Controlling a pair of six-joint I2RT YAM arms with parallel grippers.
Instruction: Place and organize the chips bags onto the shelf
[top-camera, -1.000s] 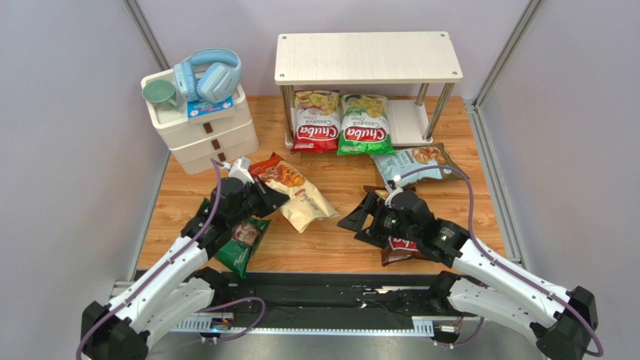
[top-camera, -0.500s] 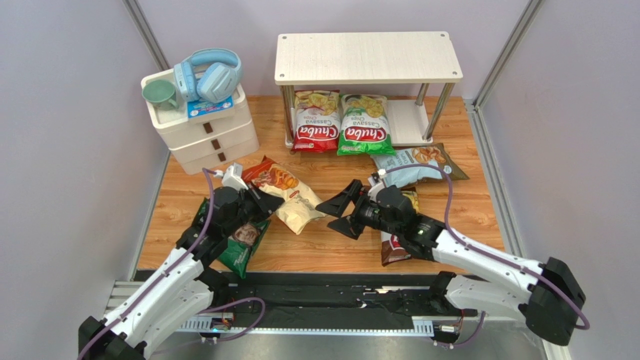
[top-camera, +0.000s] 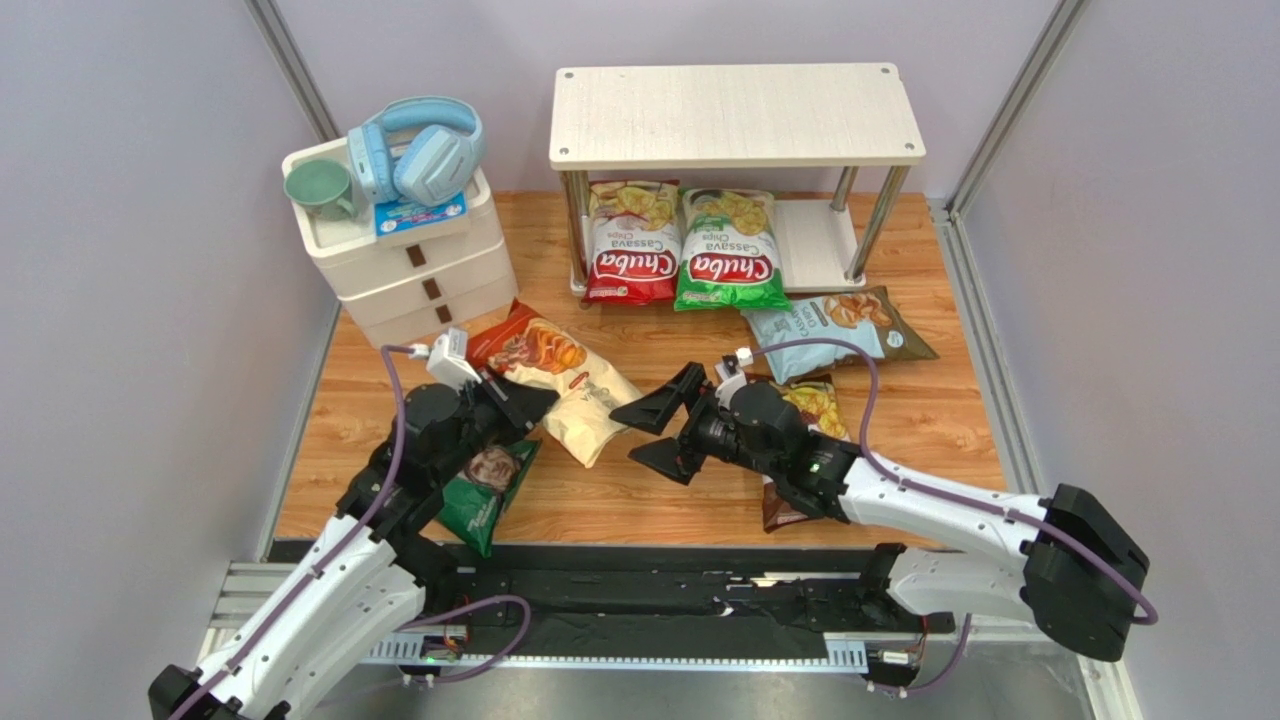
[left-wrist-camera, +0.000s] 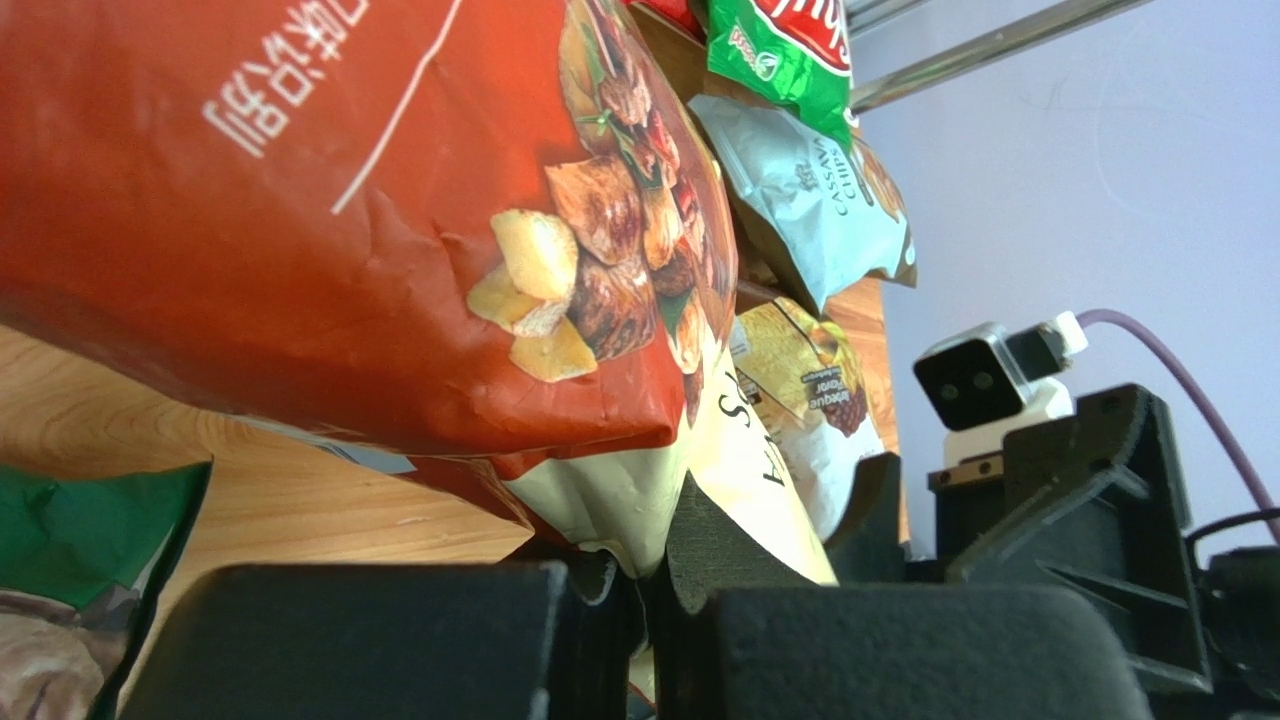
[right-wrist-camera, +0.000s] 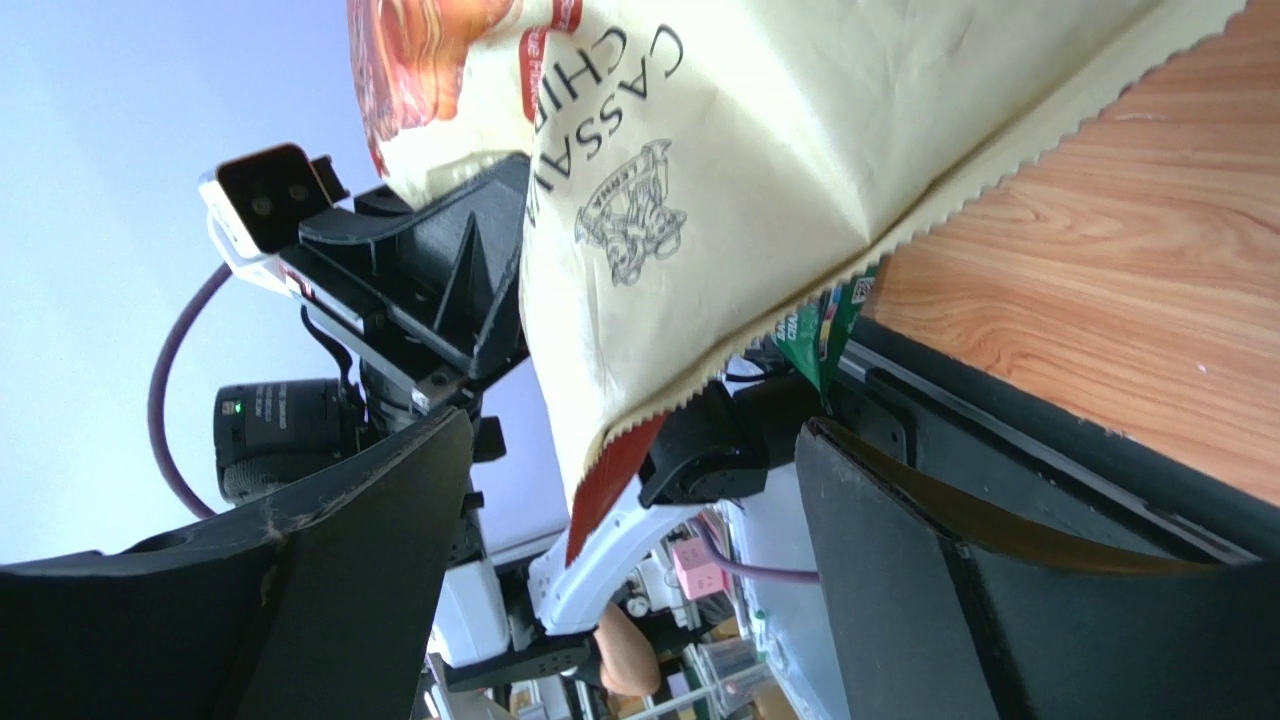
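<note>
My left gripper (top-camera: 516, 402) is shut on the lower edge of the cream-orange bag (top-camera: 553, 372) and holds it tilted off the floor; the left wrist view (left-wrist-camera: 661, 578) shows the bag (left-wrist-camera: 376, 225) pinched between the jaws. My right gripper (top-camera: 658, 431) is open and empty just right of that bag's cream end (right-wrist-camera: 751, 195). The red bag (top-camera: 631, 248) and green bag (top-camera: 729, 248) lie on the lower tier of the shelf (top-camera: 736, 113). The light blue bag (top-camera: 819, 330) lies in front of the shelf. The brown bag (top-camera: 796, 503) is partly under my right arm. The dark green bag (top-camera: 484, 492) lies beside my left arm.
A white three-drawer unit (top-camera: 409, 263) stands at the back left with blue headphones (top-camera: 421, 150) and a green cup (top-camera: 319, 188) on top. Grey walls close in both sides. The black rail with the arm bases runs along the near edge.
My left gripper has moved the cream-orange bag only slightly to the left. My right gripper has swung left from over the brown bag to the cream-orange bag's end, jaws open.
</note>
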